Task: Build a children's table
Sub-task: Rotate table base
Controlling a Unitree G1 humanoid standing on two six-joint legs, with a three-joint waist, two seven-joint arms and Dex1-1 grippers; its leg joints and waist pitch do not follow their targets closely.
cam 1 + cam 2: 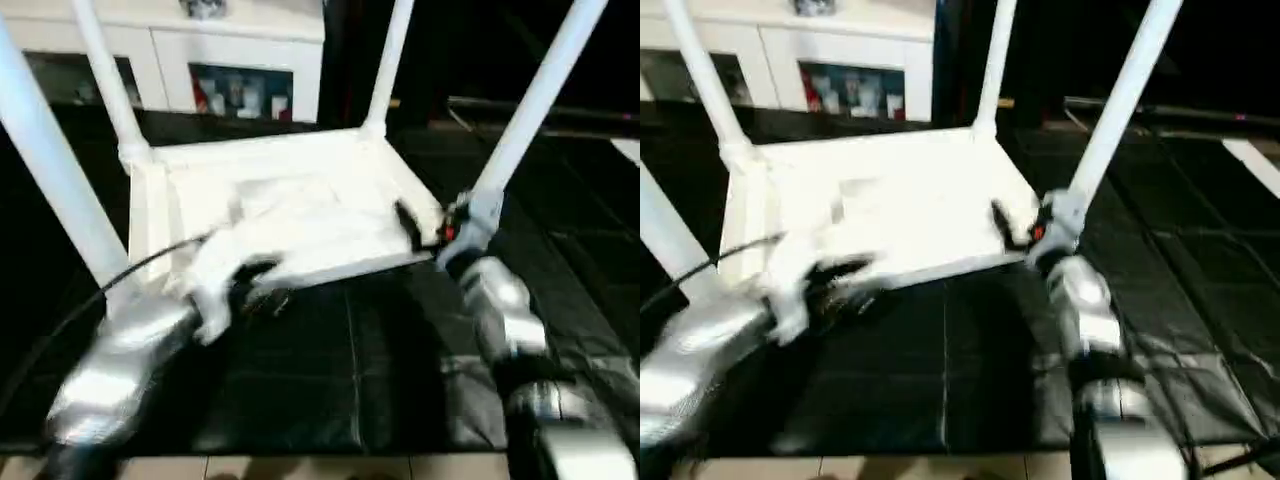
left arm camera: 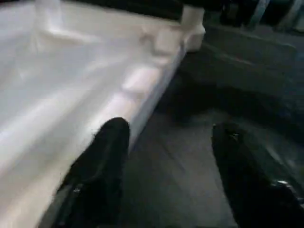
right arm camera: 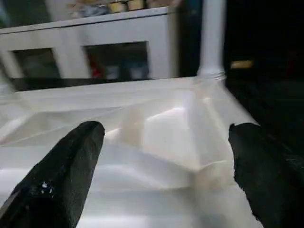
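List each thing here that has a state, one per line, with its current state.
Children's table: upside down on the black floor mat, four legs standing up from the corner sockets.
Left pincer: open, at the table top's near edge.
Right pincer: open, over the ribbed underside.
Cabinet: glass doors closed.

Before us the table [image 1: 300, 215] lies upside down on the floor mat [image 1: 330, 370], its four legs [image 1: 535, 105] rising from the corner sockets. Our left gripper [image 2: 166, 166] sits at the top's near edge, one finger [image 2: 102, 161] over the top and the other over the mat. Our right gripper [image 3: 166, 175] is at the near right corner, beside the leg there. Behind the table stands a cabinet [image 1: 240, 60].
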